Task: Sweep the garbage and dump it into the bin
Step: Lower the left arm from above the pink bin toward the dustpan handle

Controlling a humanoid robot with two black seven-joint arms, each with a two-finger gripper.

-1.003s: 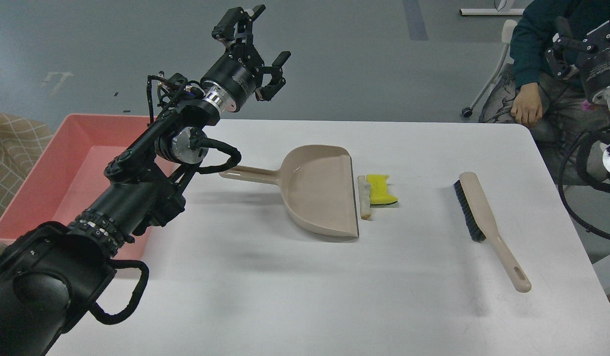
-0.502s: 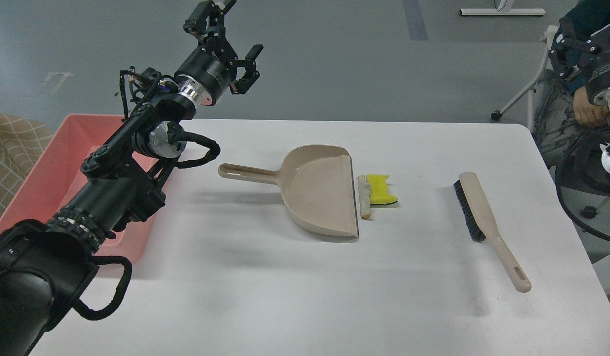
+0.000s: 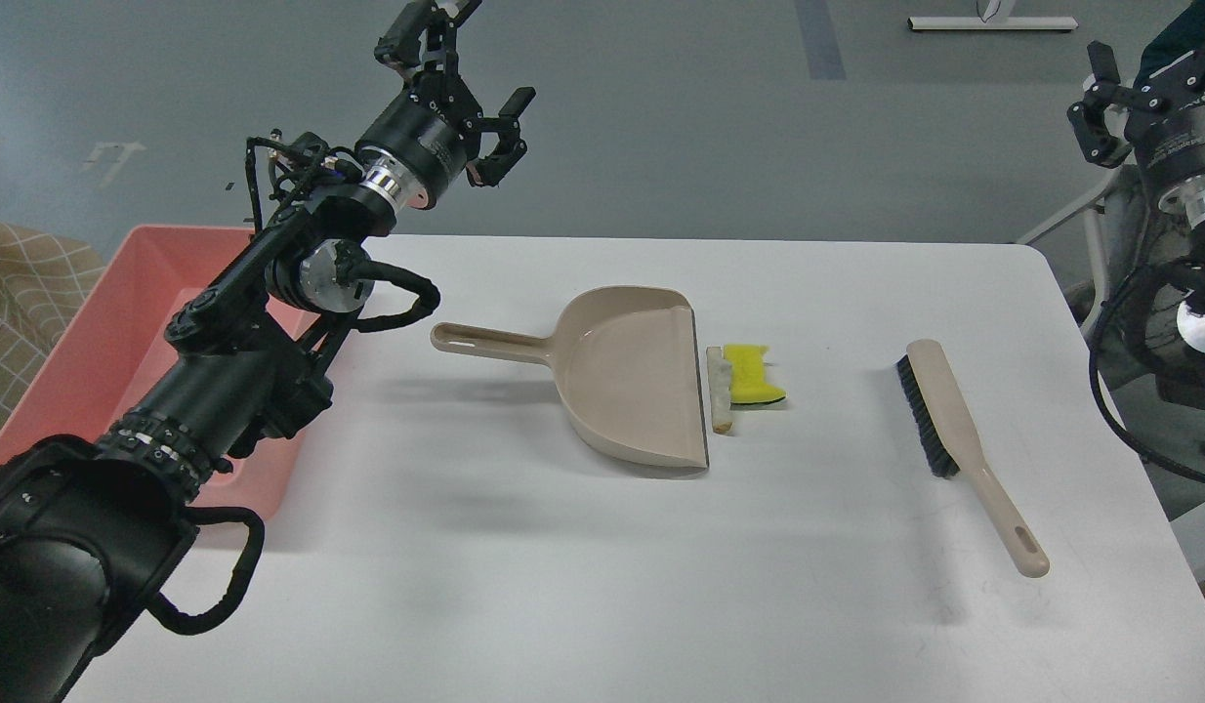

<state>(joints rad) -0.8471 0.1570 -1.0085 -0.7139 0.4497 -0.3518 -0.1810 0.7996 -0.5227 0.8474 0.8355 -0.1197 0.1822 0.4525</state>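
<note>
The yellow sponge (image 3: 751,374) with a green underside lies on the white table (image 3: 563,586), touching the whitish-tan stick scrap (image 3: 721,391). The scrap lies along the open lip of the beige dustpan (image 3: 632,381). The pink bin (image 3: 95,322) stands at the table's left end, partly hidden behind my left arm. My left gripper (image 3: 476,59) is open and empty, raised high above the table's back left, far from the garbage. My right gripper (image 3: 1144,73) is open and empty, raised beyond the table's back right corner.
A beige brush with black bristles (image 3: 954,430) lies on the right of the table, handle pointing to the front right. The dustpan's handle (image 3: 480,342) points left towards the bin. A chair frame (image 3: 1081,210) stands behind the right corner.
My left gripper swung left and up, then drifted slightly back right. My right gripper barely moved. The seated person at the back right has mostly left the view.
</note>
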